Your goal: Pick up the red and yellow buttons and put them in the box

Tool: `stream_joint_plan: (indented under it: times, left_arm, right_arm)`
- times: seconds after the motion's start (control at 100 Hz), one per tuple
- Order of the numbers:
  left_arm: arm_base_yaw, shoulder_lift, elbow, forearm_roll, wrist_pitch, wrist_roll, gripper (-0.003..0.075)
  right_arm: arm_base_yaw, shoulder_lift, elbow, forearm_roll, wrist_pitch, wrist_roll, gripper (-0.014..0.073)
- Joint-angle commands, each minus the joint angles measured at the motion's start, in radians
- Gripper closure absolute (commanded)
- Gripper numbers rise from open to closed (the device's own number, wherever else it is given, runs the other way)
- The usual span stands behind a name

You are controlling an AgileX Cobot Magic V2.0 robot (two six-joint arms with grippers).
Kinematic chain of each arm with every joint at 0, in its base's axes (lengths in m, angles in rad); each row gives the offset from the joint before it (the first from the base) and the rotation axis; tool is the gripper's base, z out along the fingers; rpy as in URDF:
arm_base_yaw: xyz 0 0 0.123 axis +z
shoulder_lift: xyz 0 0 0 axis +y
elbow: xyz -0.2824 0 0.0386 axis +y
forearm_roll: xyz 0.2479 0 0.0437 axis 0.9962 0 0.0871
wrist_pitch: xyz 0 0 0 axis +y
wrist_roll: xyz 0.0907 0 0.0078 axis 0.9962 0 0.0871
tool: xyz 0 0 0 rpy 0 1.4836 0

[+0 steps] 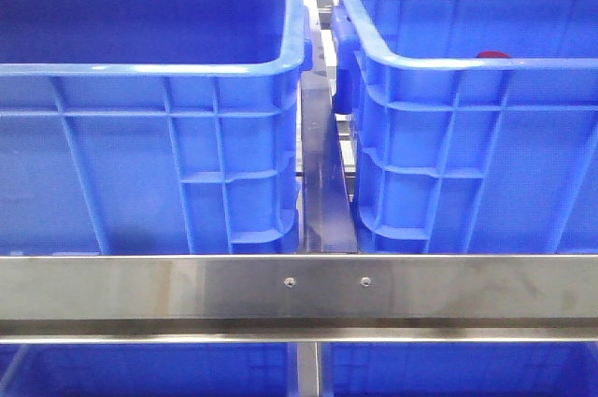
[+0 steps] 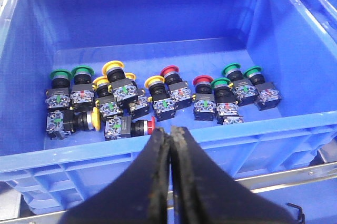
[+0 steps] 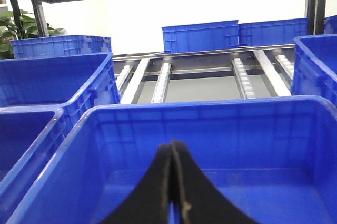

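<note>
- My left claw, fingers pressed together and empty, hangs at the near rim of a crate holding the red and yellow buttons among green ones.
- My right claw, likewise closed on nothing, hangs over the box.

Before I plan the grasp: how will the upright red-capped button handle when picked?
The red-capped button looks rigid and probably dense for its size. Its domed cap may slip from the gripper. Neighbouring buttons crowd it, so a grab may tip them.
</note>
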Motion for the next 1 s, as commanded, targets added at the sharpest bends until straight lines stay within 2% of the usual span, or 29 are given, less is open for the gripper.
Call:
stream_joint_plan:
  times: [0.0,0.09,0.19,0.26,0.61,0.99]
  left_arm:
    - [0.002,0.008,-0.027,-0.001,-0.076,-0.003,0.0624]
    - [0.002,0.008,-0.027,-0.001,-0.076,0.001,0.0489]
    - [0.002,0.008,-0.027,0.004,-0.076,0.011,0.0297]
    - [0.002,0.008,-0.027,0.006,-0.076,0.011,0.0226]
    - [0.002,0.081,-0.046,0.007,-0.107,0.022,0.0228]
    - [0.002,0.511,-0.309,0.002,-0.077,-0.039,0.0228]
  right_arm:
    - [-0.005,-0.002,-0.024,0.002,-0.003,-0.012,0.0662]
    - [-0.005,-0.002,-0.024,0.002,0.002,-0.012,0.0662]
    - [-0.005,-0.002,-0.024,0.002,0.013,-0.012,0.0662]
    - [-0.005,-0.002,-0.024,0.002,0.017,-0.012,0.0662]
    - [-0.005,-0.002,-0.024,0.002,0.017,-0.012,0.0662]
    - [-0.005,-0.002,-0.024,0.003,0.017,-0.012,0.0662]
